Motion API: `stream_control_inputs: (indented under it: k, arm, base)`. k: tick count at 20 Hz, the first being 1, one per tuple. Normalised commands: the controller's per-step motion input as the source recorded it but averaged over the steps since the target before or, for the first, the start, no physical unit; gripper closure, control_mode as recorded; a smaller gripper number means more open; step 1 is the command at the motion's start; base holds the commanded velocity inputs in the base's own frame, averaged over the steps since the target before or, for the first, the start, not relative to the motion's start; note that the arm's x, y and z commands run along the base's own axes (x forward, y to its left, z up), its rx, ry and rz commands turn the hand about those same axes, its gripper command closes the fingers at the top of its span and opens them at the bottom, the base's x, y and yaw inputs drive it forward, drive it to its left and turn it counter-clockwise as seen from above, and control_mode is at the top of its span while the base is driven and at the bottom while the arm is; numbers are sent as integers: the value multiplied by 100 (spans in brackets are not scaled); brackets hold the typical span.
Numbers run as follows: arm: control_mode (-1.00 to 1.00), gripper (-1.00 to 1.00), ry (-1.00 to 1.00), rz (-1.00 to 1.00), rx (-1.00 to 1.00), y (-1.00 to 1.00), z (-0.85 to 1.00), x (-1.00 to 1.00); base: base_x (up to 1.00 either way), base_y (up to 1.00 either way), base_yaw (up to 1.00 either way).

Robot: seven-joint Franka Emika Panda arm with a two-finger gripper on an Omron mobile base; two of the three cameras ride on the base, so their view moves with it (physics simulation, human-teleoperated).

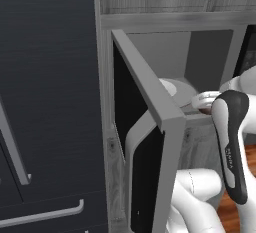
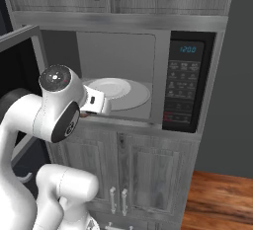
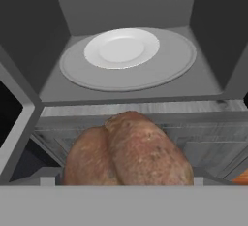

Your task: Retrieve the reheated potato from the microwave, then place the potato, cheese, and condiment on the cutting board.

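Left base view: the microwave (image 1: 165,72) stands open, its door (image 1: 150,127) swung out toward 7 o'clock. My pincer (image 1: 202,103) sits at the cavity's front lip, at 3 o'clock in frame, hidden mostly by my own forearm. Risk noted: pulling back carelessly could knock the arm against that door edge, which is just beside it.

Right base view: the white plate (image 2: 109,87) rests bare on the turntable (image 2: 133,98). My hand is at 9 o'clock from the plate, outside the cavity mouth. Control panel (image 2: 183,83) at 3 o'clock.

Hand view: the potato (image 3: 128,152) fills 6 o'clock, tight against the camera, in front of the sill and off the plate. I judge the pincer is spread wide around the potato, pinching it. Fingertips are hidden, so the bite depth is unknown; a shallow hold on this rounded skin could let it slip during transit.
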Motion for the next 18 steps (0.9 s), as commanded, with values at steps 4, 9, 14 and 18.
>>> stream_control_inputs:
  k: [4,9,14,18]
  arm:
    - [-100,100,0,0,0,0,0,0]
    - [-100,100,0,0,0,0,0,0]
    - [-100,100,0,0,0,0,0,0]
    - [100,100,0,0,0,0,0,0]
  base:
    - [0,0,0]
    - [0,0,0]
    - [0,0,0]
    - [0,0,0]
